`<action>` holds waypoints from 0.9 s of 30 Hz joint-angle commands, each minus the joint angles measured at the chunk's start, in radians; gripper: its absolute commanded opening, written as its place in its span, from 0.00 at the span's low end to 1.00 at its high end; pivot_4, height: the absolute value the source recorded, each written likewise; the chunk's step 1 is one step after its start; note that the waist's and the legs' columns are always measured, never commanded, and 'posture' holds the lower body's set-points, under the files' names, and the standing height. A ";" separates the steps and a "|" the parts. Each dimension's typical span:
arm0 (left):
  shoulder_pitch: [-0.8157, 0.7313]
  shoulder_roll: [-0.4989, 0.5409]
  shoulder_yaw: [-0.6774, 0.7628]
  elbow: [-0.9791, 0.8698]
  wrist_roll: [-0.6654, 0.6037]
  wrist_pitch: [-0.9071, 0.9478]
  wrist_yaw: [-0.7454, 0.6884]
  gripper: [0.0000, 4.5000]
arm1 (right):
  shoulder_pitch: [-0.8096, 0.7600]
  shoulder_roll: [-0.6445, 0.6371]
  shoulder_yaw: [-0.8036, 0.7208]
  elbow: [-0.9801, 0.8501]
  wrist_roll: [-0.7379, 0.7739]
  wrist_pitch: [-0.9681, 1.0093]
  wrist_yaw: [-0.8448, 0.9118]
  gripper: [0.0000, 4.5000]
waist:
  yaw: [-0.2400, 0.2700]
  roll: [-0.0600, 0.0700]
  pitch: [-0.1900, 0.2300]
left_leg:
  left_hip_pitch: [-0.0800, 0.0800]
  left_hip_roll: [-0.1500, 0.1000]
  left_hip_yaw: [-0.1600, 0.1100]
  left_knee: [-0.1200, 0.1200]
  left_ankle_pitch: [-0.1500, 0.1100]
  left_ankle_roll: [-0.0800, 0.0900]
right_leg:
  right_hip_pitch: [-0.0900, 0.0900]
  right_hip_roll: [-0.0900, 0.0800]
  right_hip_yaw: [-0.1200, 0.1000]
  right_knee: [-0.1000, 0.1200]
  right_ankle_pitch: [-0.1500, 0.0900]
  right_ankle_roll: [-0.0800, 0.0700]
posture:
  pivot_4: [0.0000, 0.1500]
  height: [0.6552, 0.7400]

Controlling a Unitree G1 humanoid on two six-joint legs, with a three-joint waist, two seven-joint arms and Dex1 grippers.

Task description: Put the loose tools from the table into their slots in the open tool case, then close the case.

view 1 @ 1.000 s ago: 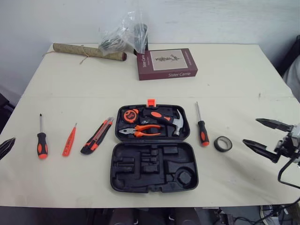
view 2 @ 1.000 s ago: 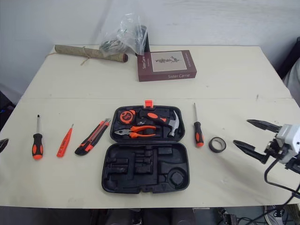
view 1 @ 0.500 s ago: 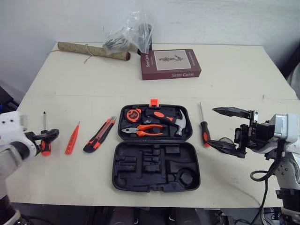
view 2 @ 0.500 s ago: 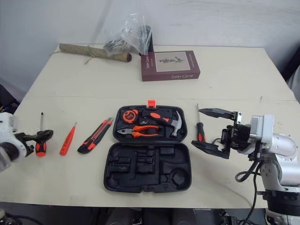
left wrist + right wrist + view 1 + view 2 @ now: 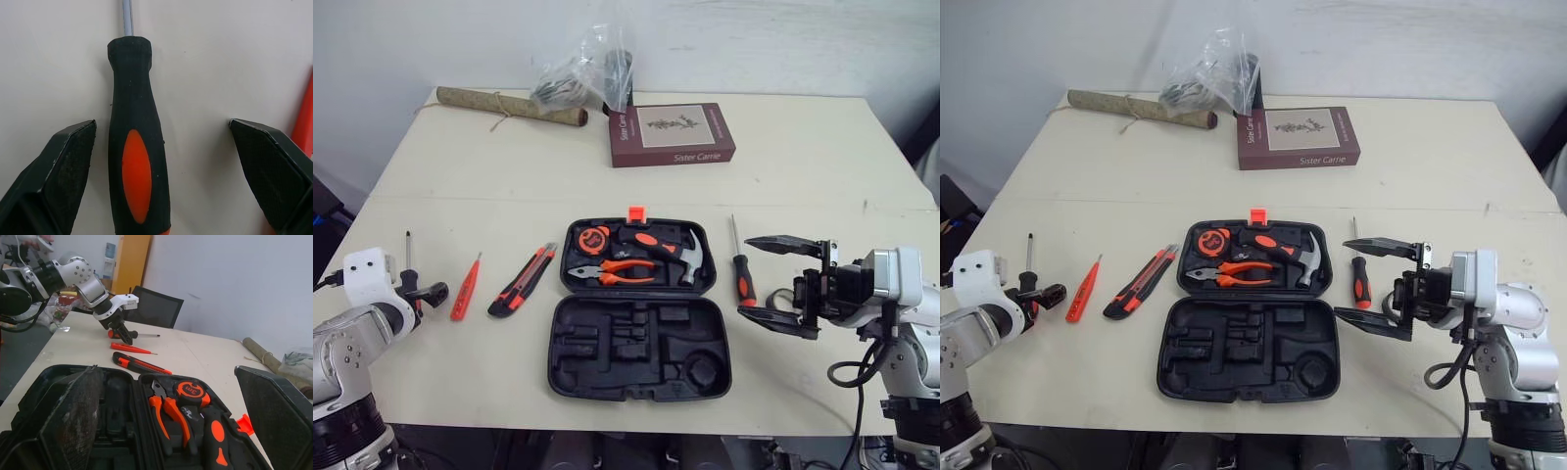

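Table [image 5: 822,166] bears a maroon book [image 5: 672,134] titled "Sister Carrie".

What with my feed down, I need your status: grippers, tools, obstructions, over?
Left gripper open, straddling left screwdriver handle. Right gripper open, beside right screwdriver. Tool case open. No obstruction seen.

Lower right of frame: silver-grey rounded metal right arm [image 5: 1518,305], white boxy wrist housing [image 5: 1474,274], black looped cable [image 5: 1445,365] under it. Lower left: matching grey left arm [image 5: 342,338], white wrist block [image 5: 367,269]. Black two-finger right tool [image 5: 1342,284] and left tool [image 5: 429,291]: wedge-shaped fingers, rough grainy pads [image 5: 73,166].
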State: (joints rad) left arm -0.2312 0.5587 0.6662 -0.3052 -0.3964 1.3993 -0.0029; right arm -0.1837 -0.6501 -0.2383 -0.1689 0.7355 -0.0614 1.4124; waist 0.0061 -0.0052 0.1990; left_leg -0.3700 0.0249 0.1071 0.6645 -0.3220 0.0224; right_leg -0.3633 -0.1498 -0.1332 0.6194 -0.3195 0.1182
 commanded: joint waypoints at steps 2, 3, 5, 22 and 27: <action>0.032 -0.006 0.012 0.038 0.030 0.012 -0.016 0.62 | 0.005 0.012 0.008 -0.074 0.037 0.000 0.018 1.00 | -0.003 0.000 0.000 | 0.001 0.000 0.000 0.000 0.000 0.000 | 0.000 0.000 0.001 0.000 0.000 0.000 | 1.00 1.00; 0.040 -0.006 0.017 0.045 0.034 0.008 -0.020 0.52 | 0.005 0.016 0.012 -0.079 0.038 -0.002 0.020 1.00 | -0.004 0.000 0.000 | 0.001 0.000 0.000 0.000 0.000 -0.001 | 0.000 0.000 0.001 0.000 0.000 0.000 | 1.00 1.00; 0.056 -0.003 0.024 0.051 0.040 0.002 -0.028 0.31 | 0.007 0.020 0.016 -0.087 0.039 -0.001 0.021 1.00 | -0.005 0.001 0.000 | 0.001 0.001 0.001 0.000 0.000 -0.001 | 0.000 0.000 0.001 0.000 0.000 0.000 | 1.00 1.00; 0.181 0.225 -0.005 -0.120 -0.117 -0.804 -0.748 0.18 | 0.041 -0.055 -0.101 0.040 -0.008 -0.073 0.042 1.00 | 0.000 -0.007 -0.001 | -0.003 0.003 0.012 0.000 -0.002 -0.001 | -0.012 -0.001 0.008 0.002 0.000 -0.003 | 1.00 1.00; 0.146 0.384 -0.177 -0.128 -0.176 -0.871 -1.021 0.18 | 0.059 -0.083 -0.141 0.107 -0.027 -0.104 0.065 1.00 | -0.007 -0.005 0.000 | -0.002 0.005 0.013 0.000 -0.002 -0.002 | -0.012 0.001 0.009 0.001 -0.001 -0.005 | 1.00 1.00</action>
State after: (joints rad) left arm -0.0725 0.9024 0.5370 -0.4171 -0.5507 0.5645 -0.9379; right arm -0.1366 -0.7119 -0.3365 -0.0711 0.7100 -0.1382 1.4538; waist -0.0008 -0.0100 0.1993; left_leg -0.3720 0.0301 0.1200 0.6640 -0.3238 0.0202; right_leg -0.3758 -0.1488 -0.1242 0.6204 -0.3207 0.1129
